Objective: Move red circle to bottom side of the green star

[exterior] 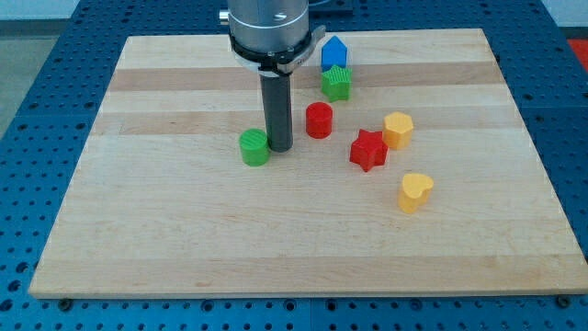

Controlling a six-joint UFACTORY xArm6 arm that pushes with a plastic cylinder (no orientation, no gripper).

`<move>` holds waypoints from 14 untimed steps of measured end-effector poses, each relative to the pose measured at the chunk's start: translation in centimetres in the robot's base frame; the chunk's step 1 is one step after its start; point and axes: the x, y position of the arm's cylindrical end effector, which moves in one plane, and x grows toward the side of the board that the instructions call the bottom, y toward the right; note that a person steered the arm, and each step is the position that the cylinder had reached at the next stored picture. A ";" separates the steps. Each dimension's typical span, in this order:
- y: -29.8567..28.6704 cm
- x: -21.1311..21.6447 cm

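The red circle (319, 120) is a short red cylinder standing just above the board's middle. The green star (337, 83) sits above it and slightly to the view's right, with a small gap between them. My tip (280, 147) rests on the board to the view's left of the red circle and slightly below it, with a narrow gap between. A green circle (254, 147) sits right against the tip's left side.
A blue house-shaped block (333, 53) sits just above the green star. A red star (368, 150), a yellow hexagon (398, 130) and a yellow heart (415, 192) lie to the view's right. The wooden board (165, 230) lies on a blue perforated table.
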 end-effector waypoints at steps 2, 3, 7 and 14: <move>2.5 -1.7; 2.9 -2.9; 5.2 -2.6; 7.9 -3.4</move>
